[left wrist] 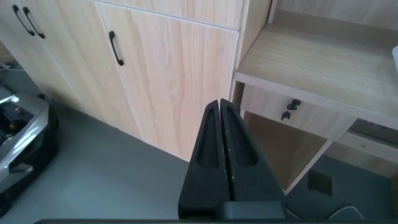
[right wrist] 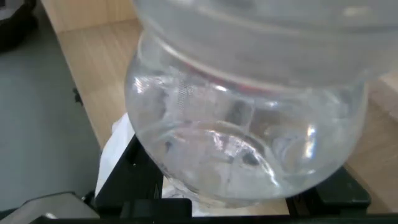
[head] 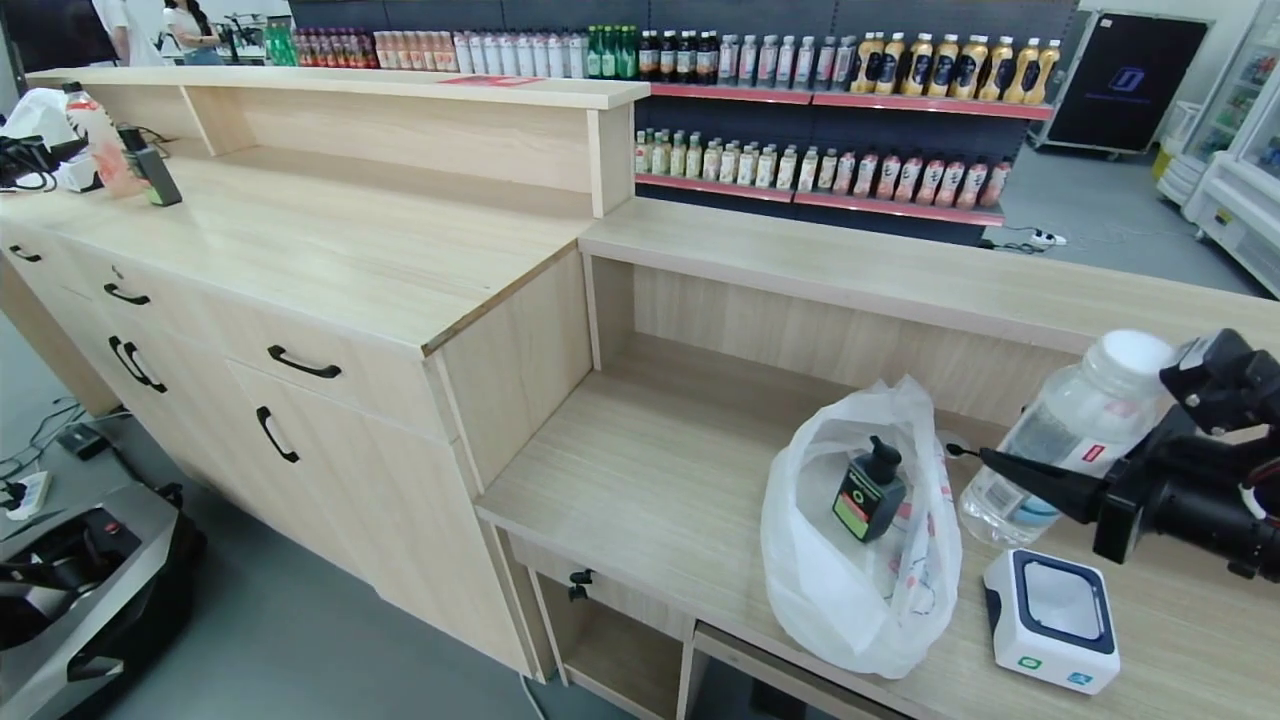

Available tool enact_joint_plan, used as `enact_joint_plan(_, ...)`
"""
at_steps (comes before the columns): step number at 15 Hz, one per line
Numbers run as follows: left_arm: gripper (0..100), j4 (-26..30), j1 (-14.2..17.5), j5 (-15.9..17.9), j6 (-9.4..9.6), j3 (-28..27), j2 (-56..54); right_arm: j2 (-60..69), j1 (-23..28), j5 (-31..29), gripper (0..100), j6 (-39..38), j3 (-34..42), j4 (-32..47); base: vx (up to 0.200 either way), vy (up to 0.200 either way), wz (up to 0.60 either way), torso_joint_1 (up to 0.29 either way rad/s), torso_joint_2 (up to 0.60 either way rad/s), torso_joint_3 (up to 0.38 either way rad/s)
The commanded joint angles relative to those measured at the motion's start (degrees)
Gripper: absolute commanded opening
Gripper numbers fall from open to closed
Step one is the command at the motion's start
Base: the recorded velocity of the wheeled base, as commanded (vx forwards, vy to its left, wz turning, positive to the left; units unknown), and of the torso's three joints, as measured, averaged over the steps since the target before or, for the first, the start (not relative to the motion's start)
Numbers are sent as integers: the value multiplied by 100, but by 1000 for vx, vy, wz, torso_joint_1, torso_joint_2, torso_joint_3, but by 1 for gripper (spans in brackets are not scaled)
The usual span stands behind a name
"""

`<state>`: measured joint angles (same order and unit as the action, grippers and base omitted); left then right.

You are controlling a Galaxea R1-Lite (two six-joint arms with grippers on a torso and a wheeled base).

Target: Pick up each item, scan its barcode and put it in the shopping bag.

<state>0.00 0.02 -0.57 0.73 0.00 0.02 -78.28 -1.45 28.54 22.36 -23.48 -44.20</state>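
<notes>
The wooden counter (head: 640, 470) carries the white plastic shopping bag (head: 850, 590), which stands open-mouthed near the counter's front edge, thin and crumpled, with red print on its side.

Just beside the bag, on the robot's right of it, a clear water bottle (head: 1065, 435) is held above the counter, tilted with its white cap (head: 1135, 352) pointing up and away from the bag. It has ribbed walls and a white label with red marks, and a barcode patch near its base. In the right wrist view its cap end and transparent shoulder face the camera.

The right gripper (head: 1050, 470) pinches this bottle around its lower body. One black finger (head: 1030, 482) lies along the side of the bottle and points toward the bag.

On the same side of the bag and nearer the front edge, a white scanner (head: 1052, 620) with a dark-rimmed window sits on the counter, apart from the bag.

Inside the bag a dark pump bottle (head: 868, 495) stands upright with a green and red label.

Well apart from the bag, off the counter's front, the left gripper (left wrist: 222, 149) hangs over grey floor with its fingers pressed together.
</notes>
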Motion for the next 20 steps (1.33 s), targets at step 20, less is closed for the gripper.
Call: enact_joint_plan(20, 0, 0, -2, -4, -3, 0, -2, -3677, 541, 2261, 0, 1359, -236, -1301, 0, 0, 0, 0, 0, 0)
